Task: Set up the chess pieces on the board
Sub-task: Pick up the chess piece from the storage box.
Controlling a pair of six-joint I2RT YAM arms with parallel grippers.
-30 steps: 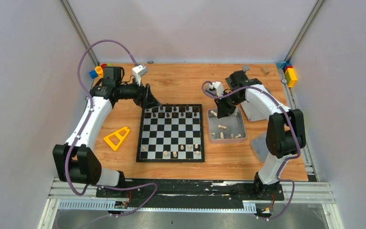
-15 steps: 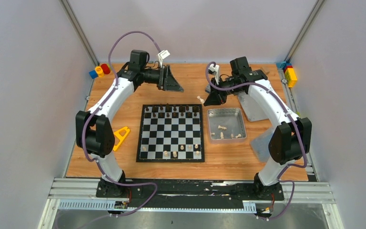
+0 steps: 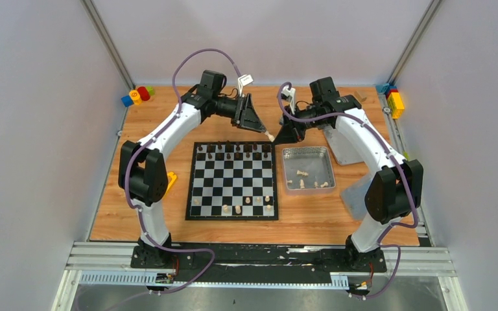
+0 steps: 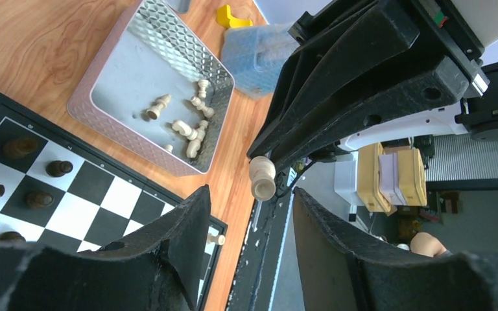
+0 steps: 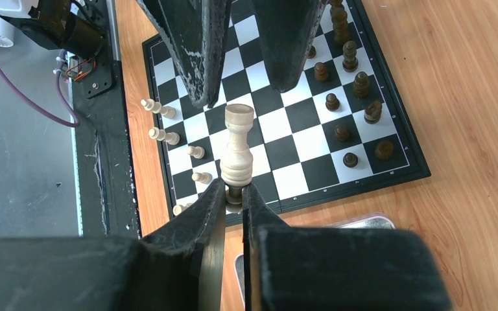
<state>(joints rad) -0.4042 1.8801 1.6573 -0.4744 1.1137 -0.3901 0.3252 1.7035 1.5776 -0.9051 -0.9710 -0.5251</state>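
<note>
Above the far right corner of the board (image 3: 232,182), the left gripper (image 4: 249,197) is spread apart around a pale chess piece (image 5: 237,155), which is clamped by its base in the right gripper (image 5: 233,192), beside the metal tin (image 3: 308,190) where other pale pieces (image 3: 303,173) are seen.

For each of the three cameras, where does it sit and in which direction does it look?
Top external: above and behind the bases, looking down on the board; both arms show whole.
Left wrist: on the left arm, looking out of the open left gripper at the right gripper, tin and board beyond.
Right wrist: on the right arm, looking over the right gripper, shut on a cream piece, toward the board.
Shared: both wrist views show that cream piece and the other gripper.
</note>
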